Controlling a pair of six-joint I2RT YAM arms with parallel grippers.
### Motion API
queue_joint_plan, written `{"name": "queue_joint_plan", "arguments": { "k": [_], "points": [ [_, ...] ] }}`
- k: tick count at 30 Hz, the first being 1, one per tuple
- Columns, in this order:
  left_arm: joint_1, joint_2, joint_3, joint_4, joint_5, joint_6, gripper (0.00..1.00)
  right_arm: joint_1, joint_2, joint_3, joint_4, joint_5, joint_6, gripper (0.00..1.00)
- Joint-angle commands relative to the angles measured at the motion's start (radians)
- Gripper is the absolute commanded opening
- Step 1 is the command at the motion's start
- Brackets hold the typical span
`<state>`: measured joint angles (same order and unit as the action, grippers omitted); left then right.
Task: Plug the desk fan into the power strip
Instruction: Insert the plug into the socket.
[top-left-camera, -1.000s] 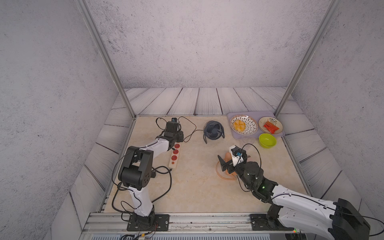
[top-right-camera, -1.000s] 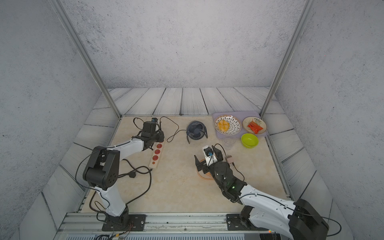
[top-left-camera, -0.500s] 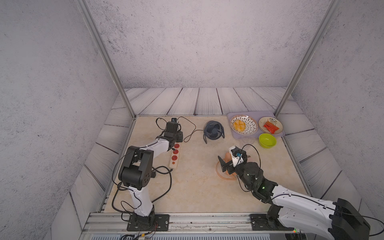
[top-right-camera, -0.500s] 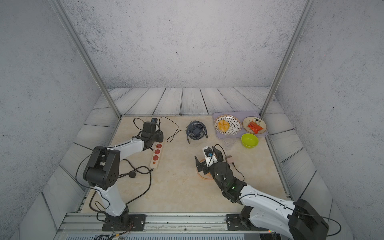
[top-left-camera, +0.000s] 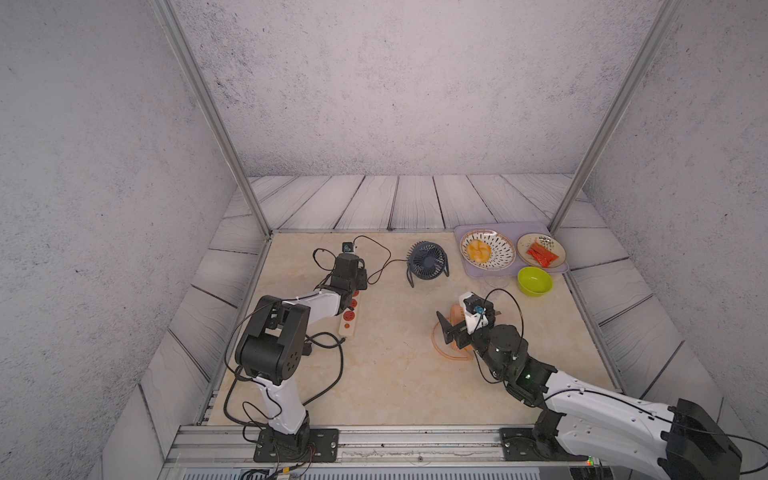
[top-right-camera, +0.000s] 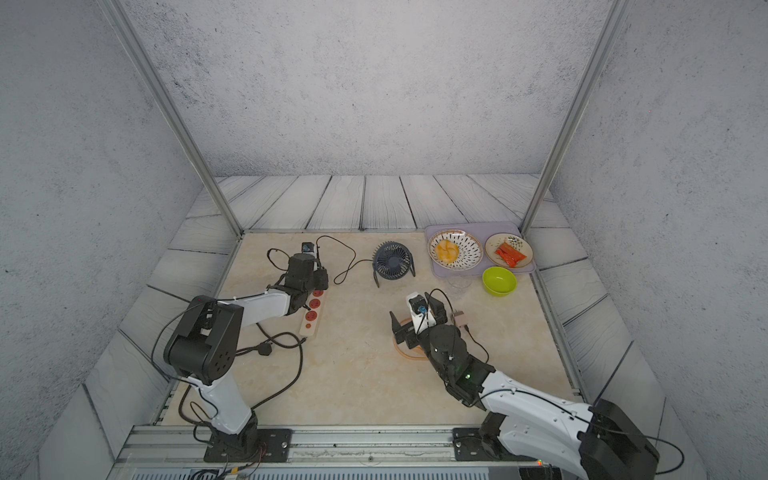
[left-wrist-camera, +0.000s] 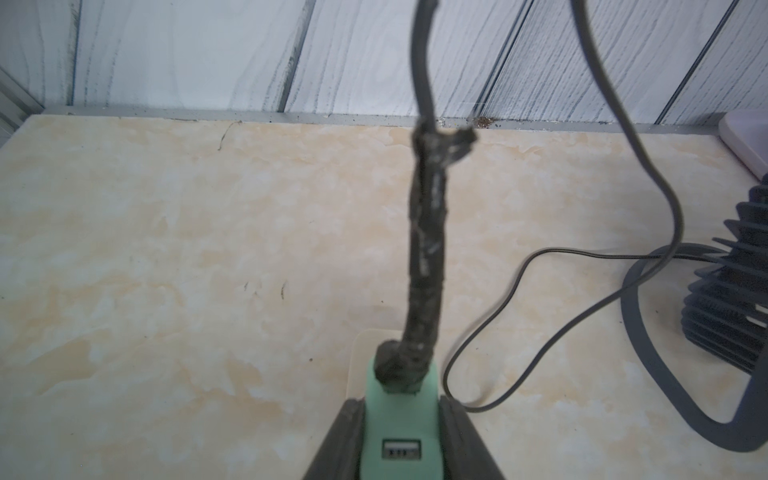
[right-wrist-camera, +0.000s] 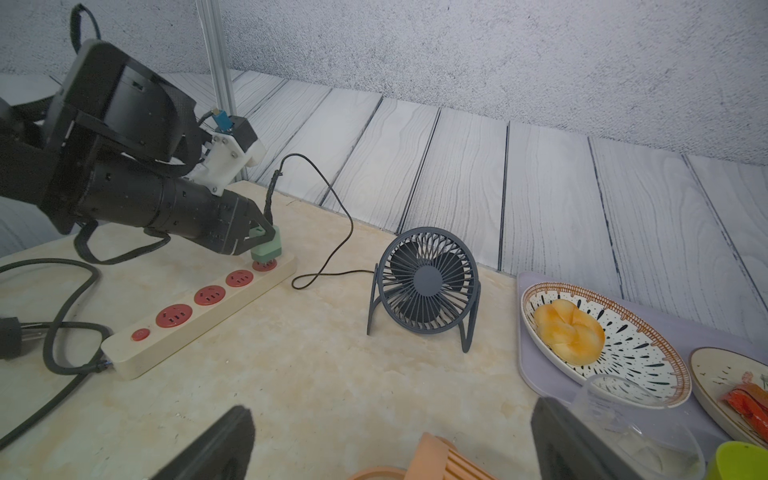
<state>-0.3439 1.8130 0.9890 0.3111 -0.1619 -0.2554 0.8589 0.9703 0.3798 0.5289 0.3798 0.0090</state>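
Plug (right-wrist-camera: 267, 248) seating unclear; from above, left end effector (top-left-camera: 353, 279) hides power strip (top-left-camera: 348, 324) end.

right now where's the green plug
In the right wrist view, the green plug is clamped in the left gripper at the far end socket of the power strip, left of the desk fan.

Grey speckled walls (top-left-camera: 374, 83); whitewashed plank surround (top-left-camera: 415, 203); beige marble tabletop (top-left-camera: 395, 374); aluminium posts (top-left-camera: 210, 112).

Cream pwr strip (right-wrist-camera: 208, 305) flat; green plug (right-wrist-camera: 267, 249) at end socket; fan (right-wrist-camera: 424, 286) upright.
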Motion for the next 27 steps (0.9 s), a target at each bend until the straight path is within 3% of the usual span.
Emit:
{"name": "queue_joint_plan", "arguments": {
  "k": [1,9,19,27],
  "points": [
    [-0.015,0.055,-0.042,-0.123,-0.034,-0.002,0.00,0.001,-0.029,-0.016,-0.017,0.028,0.011,0.99],
    [-0.024,0.152,0.077,-0.267,-0.086,-0.046,0.00,0.000,-0.055,-0.025,-0.033,0.039,0.011,0.99],
    [-0.057,0.046,-0.088,-0.129,-0.103,-0.014,0.00,0.000,-0.034,-0.019,-0.018,0.034,0.002,0.99],
    [-0.084,0.074,-0.086,-0.107,-0.142,0.003,0.00,0.000,-0.036,-0.009,-0.030,0.022,0.001,0.99]
  ]
}}
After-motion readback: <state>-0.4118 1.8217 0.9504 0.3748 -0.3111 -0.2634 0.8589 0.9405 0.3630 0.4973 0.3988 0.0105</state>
